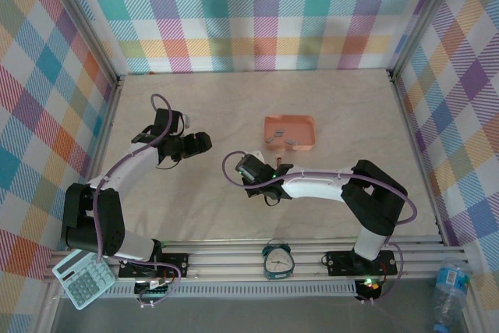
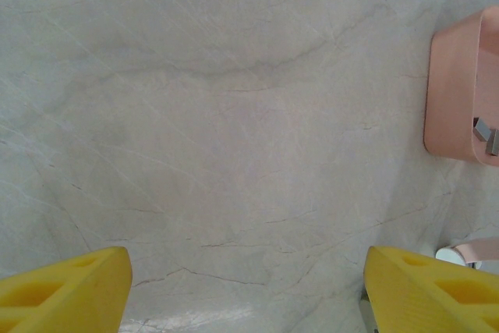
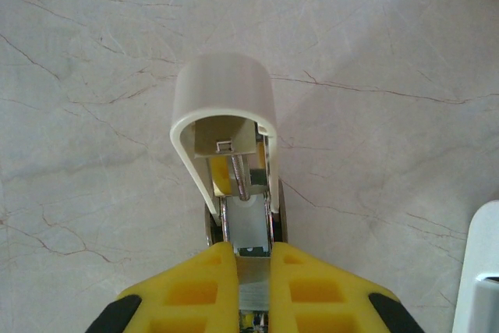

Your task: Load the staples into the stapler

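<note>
Writing on the clock (image 1: 277, 261), calculator (image 1: 84, 278) and bottle (image 1: 448, 286) is too small to be read. The stapler (image 3: 226, 91) is clamped at its base by the right gripper (image 3: 253, 259), white top hinged up, its front hidden by the fingers. The left gripper (image 2: 248, 286) is spread wide and is seen to be empty. The staples (image 2: 482, 129) are found in the pink tray (image 2: 456, 76), at 1 o'clock from the stapler in the overhead view, and are partly cut off in the left wrist view.

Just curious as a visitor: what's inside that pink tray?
A few small grey staple strips lie loose on the floor of the pink tray. They are too small to count surely, and in the left wrist view the picture's right edge cuts off most of them.
</note>
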`<state>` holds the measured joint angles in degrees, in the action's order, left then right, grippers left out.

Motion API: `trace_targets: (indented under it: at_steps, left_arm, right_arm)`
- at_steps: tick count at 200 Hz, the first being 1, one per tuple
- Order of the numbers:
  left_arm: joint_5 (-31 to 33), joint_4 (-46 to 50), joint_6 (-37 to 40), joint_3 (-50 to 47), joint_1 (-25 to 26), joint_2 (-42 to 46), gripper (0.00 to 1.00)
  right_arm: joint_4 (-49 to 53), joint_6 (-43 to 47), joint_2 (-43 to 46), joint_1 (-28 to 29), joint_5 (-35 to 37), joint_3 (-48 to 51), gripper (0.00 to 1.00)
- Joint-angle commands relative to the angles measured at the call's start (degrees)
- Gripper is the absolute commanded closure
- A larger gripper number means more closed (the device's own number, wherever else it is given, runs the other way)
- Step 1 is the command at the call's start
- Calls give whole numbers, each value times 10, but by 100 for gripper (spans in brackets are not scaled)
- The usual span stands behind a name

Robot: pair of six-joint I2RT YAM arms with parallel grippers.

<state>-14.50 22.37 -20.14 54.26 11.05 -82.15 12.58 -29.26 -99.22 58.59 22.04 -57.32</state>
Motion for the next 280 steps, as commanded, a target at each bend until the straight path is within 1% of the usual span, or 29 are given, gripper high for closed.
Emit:
trace_targets:
  at_steps: [1, 99, 168, 240, 264, 280]
  left_arm:
    - [-6, 0, -2, 0, -10, -4, 22]
    - [-8, 0, -4, -2, -10, -3, 22]
    - [-8, -1, -4, -3, -10, -3, 22]
    - [-8, -1, -4, -3, -10, -1, 22]
    - [-7, -1, -3, -2, -10, 0, 22]
    - [-8, -1, -2, -3, -10, 0, 22]
  right_arm:
    - [14, 8, -10, 4, -2, -13, 89]
    - [30, 8, -20, 5, -7, -23, 89]
    - [34, 9, -25, 4, -9, -29, 87]
    - [32, 8, -22, 4, -7, -25, 78]
    - [29, 8, -13, 4, -4, -20, 73]
    - [22, 8, -2, 5, -2, -13, 71]
